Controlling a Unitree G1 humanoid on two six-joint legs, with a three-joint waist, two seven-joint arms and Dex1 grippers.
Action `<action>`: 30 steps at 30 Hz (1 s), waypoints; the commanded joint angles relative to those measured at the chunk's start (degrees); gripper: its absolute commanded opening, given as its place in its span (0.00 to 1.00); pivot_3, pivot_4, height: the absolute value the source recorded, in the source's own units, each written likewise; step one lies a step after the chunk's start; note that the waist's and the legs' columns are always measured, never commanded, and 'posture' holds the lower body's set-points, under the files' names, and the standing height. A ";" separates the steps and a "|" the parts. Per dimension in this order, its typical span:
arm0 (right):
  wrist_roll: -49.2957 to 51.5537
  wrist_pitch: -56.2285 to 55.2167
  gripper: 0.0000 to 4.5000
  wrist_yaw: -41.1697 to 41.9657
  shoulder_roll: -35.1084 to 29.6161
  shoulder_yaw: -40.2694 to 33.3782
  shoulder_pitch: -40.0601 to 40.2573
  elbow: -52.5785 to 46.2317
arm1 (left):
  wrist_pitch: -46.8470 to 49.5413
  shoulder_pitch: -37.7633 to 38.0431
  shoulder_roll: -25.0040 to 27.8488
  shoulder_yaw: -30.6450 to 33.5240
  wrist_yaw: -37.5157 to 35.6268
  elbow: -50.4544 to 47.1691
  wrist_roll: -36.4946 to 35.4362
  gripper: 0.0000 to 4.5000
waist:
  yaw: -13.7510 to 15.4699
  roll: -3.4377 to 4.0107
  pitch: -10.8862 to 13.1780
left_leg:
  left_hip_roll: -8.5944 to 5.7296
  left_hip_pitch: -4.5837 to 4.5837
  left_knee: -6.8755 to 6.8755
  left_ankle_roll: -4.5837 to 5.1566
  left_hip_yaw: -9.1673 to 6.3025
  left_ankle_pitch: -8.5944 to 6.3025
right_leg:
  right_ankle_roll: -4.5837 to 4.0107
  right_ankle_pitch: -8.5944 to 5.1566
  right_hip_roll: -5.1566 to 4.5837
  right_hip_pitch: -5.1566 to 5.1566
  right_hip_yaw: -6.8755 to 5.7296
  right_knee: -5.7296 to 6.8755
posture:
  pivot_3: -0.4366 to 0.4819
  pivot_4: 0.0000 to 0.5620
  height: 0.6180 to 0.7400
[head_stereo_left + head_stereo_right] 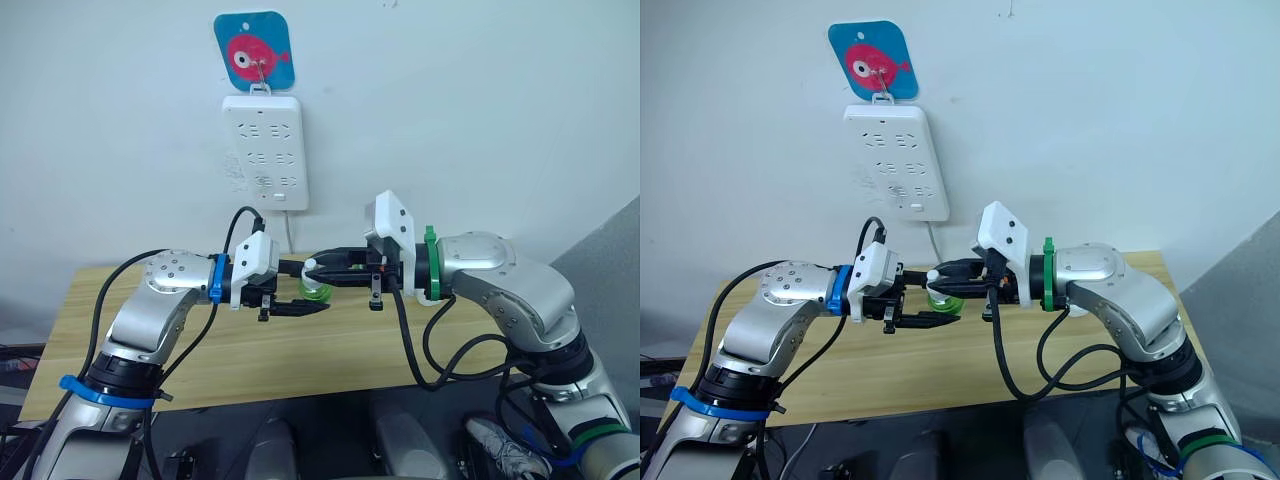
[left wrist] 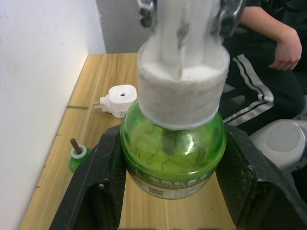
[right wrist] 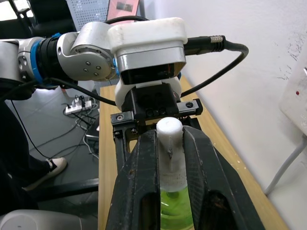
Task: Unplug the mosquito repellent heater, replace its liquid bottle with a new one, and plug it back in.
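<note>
The left gripper [image 2: 168, 182] clamped the green bottle [image 2: 172, 158] at its body; the right gripper [image 3: 170, 158] was closed on its white cap [image 3: 169, 143]. Unscrewing required steady counter-torque and aligned axes. The mosquito repellent heater [image 2: 117, 99] lay unplugged on the table [image 2: 91, 129], beside another bottle [image 2: 76, 157].

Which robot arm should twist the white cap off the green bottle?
Probably the right: its tool pinches the white cap, while the left tool clamps the green bottle, steadying it.
</note>
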 commanded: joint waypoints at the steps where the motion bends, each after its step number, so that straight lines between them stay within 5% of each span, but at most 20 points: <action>1: 2.76 -0.32 0.08 0.80 0.80 -2.75 -2.13 -1.30 | -0.89 0.96 1.76 0.47 -0.66 -0.26 0.87 0.50 | -0.08 0.00 0.00 | 0.00 0.00 0.00 0.00 0.01 0.00 | 0.00 0.00 0.00 0.00 0.01 0.00 | 0.32 0.29 0.88; 7: 7.52 1.97 0.08 0.61 -1.04 -9.66 -3.50 -0.32 | -2.94 4.53 4.61 1.40 0.29 3.16 4.24 0.50 | 0.00 0.01 -0.01 | 0.00 0.00 0.00 0.00 -0.01 0.00 | 0.00 0.00 -0.02 0.00 -0.01 0.00 | 0.33 0.30 0.88; 13: -9.88 -13.92 0.08 -1.33 -5.43 0.54 11.25 5.09 | 0.05 9.49 7.04 3.89 2.16 -0.71 3.40 0.50 | 0.49 -0.06 0.00 | 0.01 -0.04 -0.06 0.02 -0.06 -0.01 | -0.01 -0.01 -0.01 -0.01 -0.06 -0.07 | 0.36 0.34 0.88; 21: -27.30 -47.29 0.08 -12.43 5.12 3.30 20.29 34.75 | 3.06 16.44 9.80 6.15 3.22 -7.67 1.87 0.50 | 0.86 -0.01 0.08 | 0.02 0.12 -0.03 0.02 0.25 -0.01 | 0.00 0.00 0.01 -0.01 0.24 0.06 | 0.43 0.39 0.88; 30: -30.63 -54.98 0.08 -17.73 11.82 -0.90 15.24 56.72 | 4.42 18.46 10.68 7.37 3.95 -9.96 0.89 0.50 | 2.83 0.08 0.19 | 0.02 0.13 -0.03 0.02 0.29 -0.01 | -0.01 0.00 0.02 -0.01 0.28 0.05 | 0.44 0.39 0.88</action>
